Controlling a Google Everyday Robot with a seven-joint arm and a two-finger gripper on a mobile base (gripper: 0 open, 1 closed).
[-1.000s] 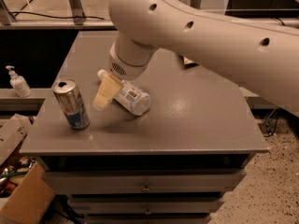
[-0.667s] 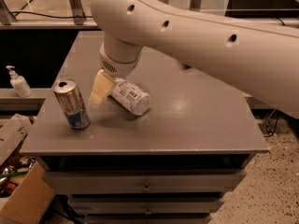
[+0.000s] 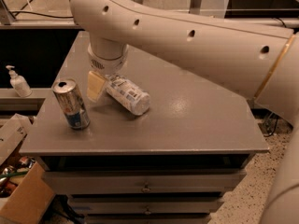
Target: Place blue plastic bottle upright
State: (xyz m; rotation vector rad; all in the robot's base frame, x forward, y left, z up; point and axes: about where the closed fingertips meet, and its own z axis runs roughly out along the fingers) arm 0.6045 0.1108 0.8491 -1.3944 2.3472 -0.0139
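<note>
Small clear plastic bottle with a white-and-pale-blue label (image 3: pixel 127 94) lies on its side on the grey surface (image 3: pixel 196 120), left of centre, long axis running diagonally from upper left to lower right. Lower right end is free and points toward the front edge, upper left end sits tucked under the robot's wrist. The upper left end has the cap. End effector (image 3: pixel 100 85) is down at the bottle's upper left end, its pale yellow part just beside the bottle on the left and low over the surface. Whether it is clenched on the bottle or released, cannot tell. Thick cream robot arm (image 3: pixel 187 36) comes in from the right, crosses the top of the view and bends down to the end effector. Silver-and-blue metal drink can (image 3: pixel 71 104) stands upright, open top showing, left of the bottle and near the end effector, not touching the bottle. Below the surface, grey drawers with small pulls (image 3: pixel 145 188). White pump dispenser bottle (image 3: pixel 18 82) stands on a lower ledge off the left side, well apart. Brown cardboard box (image 3: pixel 23 195) on the floor at lower left
</note>
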